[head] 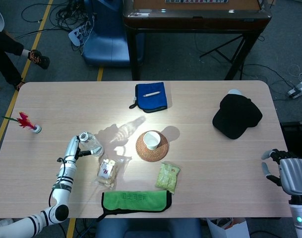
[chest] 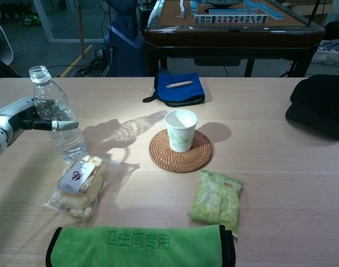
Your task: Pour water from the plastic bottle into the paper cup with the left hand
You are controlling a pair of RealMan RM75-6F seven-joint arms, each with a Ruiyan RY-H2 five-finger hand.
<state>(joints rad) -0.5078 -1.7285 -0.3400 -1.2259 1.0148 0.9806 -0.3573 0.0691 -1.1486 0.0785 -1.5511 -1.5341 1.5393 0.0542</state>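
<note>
Clear plastic bottle [chest: 57, 114], uncapped, part full, stood slightly tilted on the table's [head: 200, 163] left part. White paper cup [chest: 180, 130] sat upright on a round woven coaster [chest: 180, 151] mid-table. My left hand [chest: 24, 116] gripped the bottle, fingers wrapped around it. My right hand [head: 289, 173] hung off the right edge, fingers loosely apart, holding nothing.

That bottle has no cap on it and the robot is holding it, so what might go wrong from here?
1. The clear plastic bottle is uncapped and held by the left hand around its middle; a hard squeeze or early tilt may spill water on the wooden table.
2. The white paper cup on the round woven coaster is light, so a bump might topple it.
3. The wrapped snack packet lies right beside the bottle and could get wet.
</note>
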